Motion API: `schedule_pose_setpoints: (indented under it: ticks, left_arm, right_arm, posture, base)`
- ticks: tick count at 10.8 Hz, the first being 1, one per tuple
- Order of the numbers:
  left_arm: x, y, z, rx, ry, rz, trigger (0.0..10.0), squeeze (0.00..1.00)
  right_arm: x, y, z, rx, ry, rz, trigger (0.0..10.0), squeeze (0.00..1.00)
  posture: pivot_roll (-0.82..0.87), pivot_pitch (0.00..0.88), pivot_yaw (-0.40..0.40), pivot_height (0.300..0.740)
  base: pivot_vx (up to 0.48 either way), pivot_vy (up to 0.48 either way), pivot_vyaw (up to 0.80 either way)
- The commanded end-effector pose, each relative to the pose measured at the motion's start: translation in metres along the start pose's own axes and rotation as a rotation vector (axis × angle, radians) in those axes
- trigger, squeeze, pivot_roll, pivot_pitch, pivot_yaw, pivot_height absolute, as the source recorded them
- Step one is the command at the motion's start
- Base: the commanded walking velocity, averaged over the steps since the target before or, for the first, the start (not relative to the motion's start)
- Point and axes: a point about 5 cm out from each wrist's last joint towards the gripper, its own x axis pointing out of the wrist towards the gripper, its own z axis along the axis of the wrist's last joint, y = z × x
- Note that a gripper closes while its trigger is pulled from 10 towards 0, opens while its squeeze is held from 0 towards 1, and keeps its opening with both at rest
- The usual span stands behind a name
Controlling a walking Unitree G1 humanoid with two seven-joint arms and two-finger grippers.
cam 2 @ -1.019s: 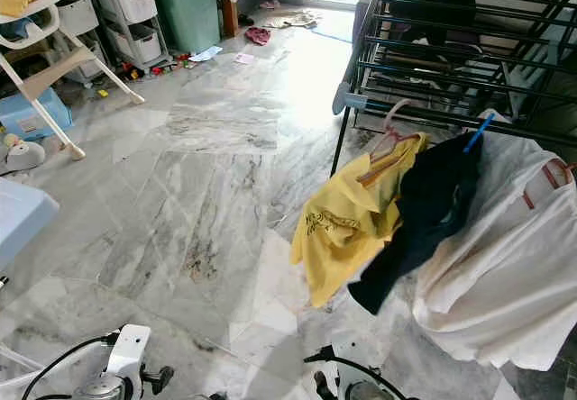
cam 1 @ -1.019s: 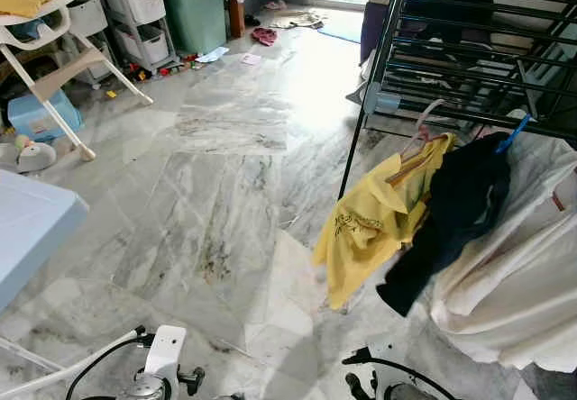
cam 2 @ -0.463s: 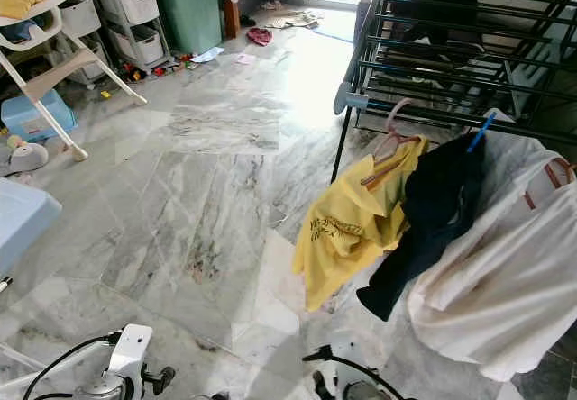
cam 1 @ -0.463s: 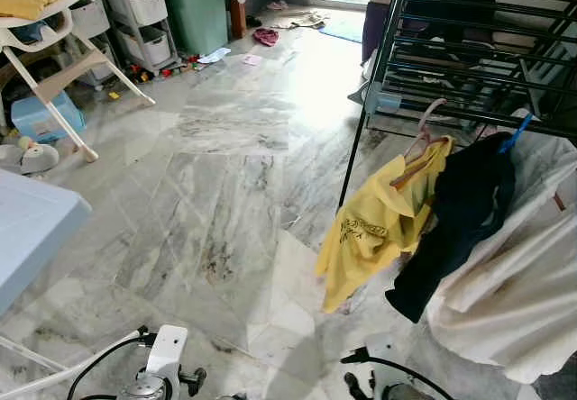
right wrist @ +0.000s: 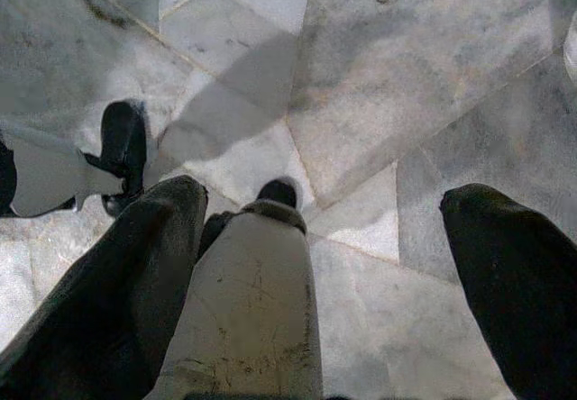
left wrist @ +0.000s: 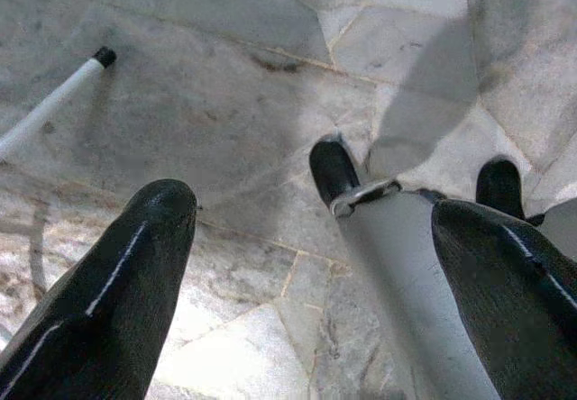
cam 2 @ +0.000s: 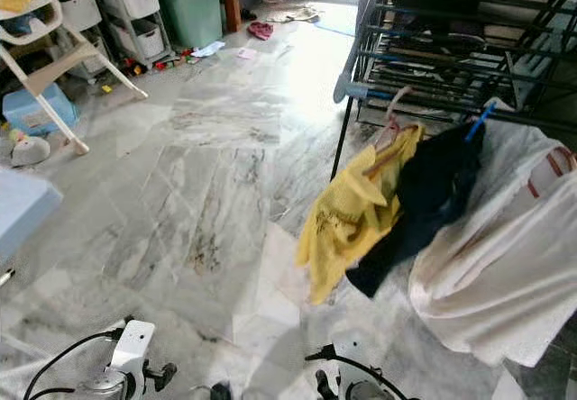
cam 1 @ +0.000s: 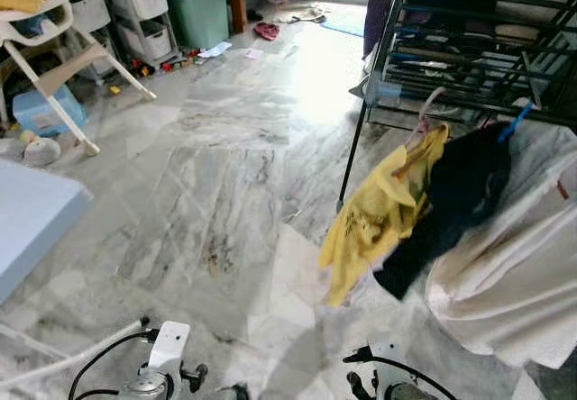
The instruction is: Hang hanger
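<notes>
Hanger [cam 1: 416, 152] sits inside the yellow shirt [cam 1: 374, 220], hooked on the low edge of the black drying rack [cam 1: 469, 49]; pink hook up on the rail, plastic shoulder bar sloping down away from the rack; it lies ahead and to the robot's right, well apart from both sets of jaws; right arm is nearer, my call.

Left gripper [left wrist: 311, 265] jaws spread, nothing between them, aimed at the marble floor [cam 1: 225, 175]; right gripper [right wrist: 325, 274] same, spread and empty, pointing at the floor by the robot's feet.

Count: one pink plastic hanger; one blue hanger hook [cam 1: 516, 122] over the dark garment [cam 1: 451, 211]; three garments hung together: yellow, dark, one white sheet [cam 1: 514, 265]; one rack.
</notes>
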Motion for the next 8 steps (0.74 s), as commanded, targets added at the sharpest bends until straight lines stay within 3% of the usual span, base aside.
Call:
schedule_pose_setpoints:
  ticks: [1, 8]
  left_arm:
    - [-0.0009, 0.0016, -0.0055, 0.002, 0.022, 0.004, 10.0, 0.00]
    - [-0.0007, 0.0004, -0.0059, 0.010, 0.025, 0.000, 10.0, 0.00]
  right_arm:
    - [-0.0006, 0.0016, -0.0060, 0.017, 0.025, 0.004, 10.0, 0.00]
    - [-0.0008, 0.0006, -0.0066, 0.026, 0.025, 0.001, 10.0, 0.00]
  posture:
    - [-0.14, 0.057, 0.036, 0.740]
    - [-0.15, 0.057, 0.037, 0.740]
  base:
    - [-0.292, 0.000, 0.00]
    - [-0.292, 0.000, 0.00]
